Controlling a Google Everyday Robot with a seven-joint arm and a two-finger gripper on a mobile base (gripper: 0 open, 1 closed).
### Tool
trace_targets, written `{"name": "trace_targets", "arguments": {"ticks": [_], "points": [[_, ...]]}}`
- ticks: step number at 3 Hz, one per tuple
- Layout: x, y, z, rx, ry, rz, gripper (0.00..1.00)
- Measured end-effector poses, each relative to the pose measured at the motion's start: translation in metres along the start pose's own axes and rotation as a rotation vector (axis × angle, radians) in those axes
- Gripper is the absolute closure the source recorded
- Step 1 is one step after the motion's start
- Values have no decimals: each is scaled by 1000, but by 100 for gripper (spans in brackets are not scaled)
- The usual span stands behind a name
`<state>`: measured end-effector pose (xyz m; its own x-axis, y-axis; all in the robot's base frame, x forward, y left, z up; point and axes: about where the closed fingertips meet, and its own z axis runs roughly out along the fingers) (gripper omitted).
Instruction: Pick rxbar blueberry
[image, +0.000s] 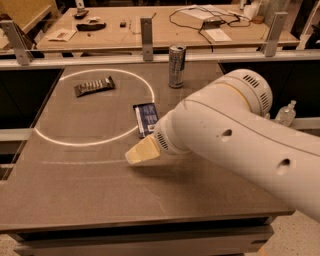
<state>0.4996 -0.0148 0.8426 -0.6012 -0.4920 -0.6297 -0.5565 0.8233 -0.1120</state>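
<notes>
1. The dark table (100, 200) filled the view, its near edge showing toward the bottom.
2. The white arm (240, 135) entered from 4 o'clock, running out of frame and hiding the table's right side.
3. A white circle (65, 142) marked the table's left half.
4. A silver can (176, 66) stood upright at 2 o'clock outside the circle.
5. The rxbar blueberry (146, 119) lay flat across the circle's line at 4 o'clock, its lower right corner hidden behind the arm.
6. A brown snack bar (94, 86) lay inside the circle toward 12 o'clock.
7. The gripper (136, 156) hovered near the rxbar blueberry, at its 6 o'clock, holding nothing visible; only a cream tip showed, so released or clenched could not be told.
</notes>
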Motion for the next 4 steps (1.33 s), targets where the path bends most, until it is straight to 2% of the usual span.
{"name": "trace_targets", "arguments": {"ticks": [2, 3, 4], "points": [[-30, 1, 32, 17, 19, 42, 0], [-44, 0, 43, 8, 17, 51, 0], [-48, -2, 56, -1, 34, 65, 0]]}}
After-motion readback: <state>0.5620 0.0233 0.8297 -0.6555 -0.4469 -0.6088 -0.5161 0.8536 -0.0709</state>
